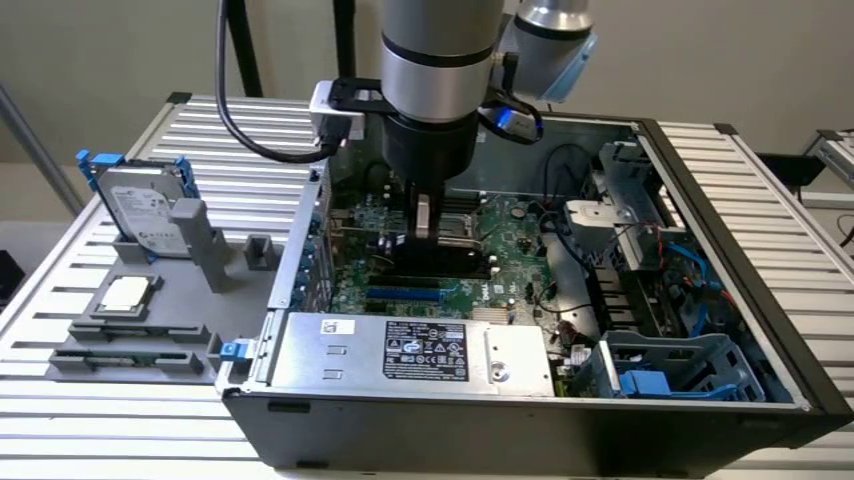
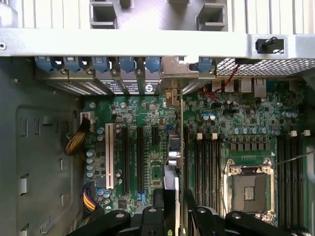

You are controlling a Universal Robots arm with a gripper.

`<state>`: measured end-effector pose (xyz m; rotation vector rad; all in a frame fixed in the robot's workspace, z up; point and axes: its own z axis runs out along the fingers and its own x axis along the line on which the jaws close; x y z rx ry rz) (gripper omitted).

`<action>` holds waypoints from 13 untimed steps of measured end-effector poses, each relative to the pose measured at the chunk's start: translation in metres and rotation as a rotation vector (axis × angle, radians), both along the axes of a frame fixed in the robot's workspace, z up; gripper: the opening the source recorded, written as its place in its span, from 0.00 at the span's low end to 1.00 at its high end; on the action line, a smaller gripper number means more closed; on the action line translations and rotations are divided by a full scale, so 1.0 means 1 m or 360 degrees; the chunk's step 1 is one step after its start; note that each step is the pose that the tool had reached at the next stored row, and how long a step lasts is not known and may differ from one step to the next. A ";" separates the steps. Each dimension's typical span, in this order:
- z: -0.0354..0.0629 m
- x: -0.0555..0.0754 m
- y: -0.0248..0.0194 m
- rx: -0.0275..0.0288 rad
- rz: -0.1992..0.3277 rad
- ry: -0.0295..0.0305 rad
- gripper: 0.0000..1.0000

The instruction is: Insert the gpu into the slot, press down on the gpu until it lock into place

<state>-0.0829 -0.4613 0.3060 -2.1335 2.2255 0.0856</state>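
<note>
We see our black-fingered gripper (image 1: 424, 238) pinching the glossy-black, green-edged gpu card (image 1: 450, 263) upright over the middle of the green motherboard (image 1: 518, 228), right by the long bright-blue plastic slot (image 1: 404, 295).

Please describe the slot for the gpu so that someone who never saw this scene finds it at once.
Look into the open computer case, at the green motherboard on its floor. Between the silver power supply and the gripper holding the gpu lies the slot, a long narrow strip. It alone is bright blue; the other slots are black or white.
</note>
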 end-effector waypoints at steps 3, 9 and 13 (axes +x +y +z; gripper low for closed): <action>-0.0053 -0.001 0.0000 0.00000 0.0000 0.00000 0.26; -0.0129 -0.004 0.0000 0.00000 -0.0005 0.00001 0.26; -0.0139 -0.004 0.0001 -0.00001 -0.0011 0.00001 0.26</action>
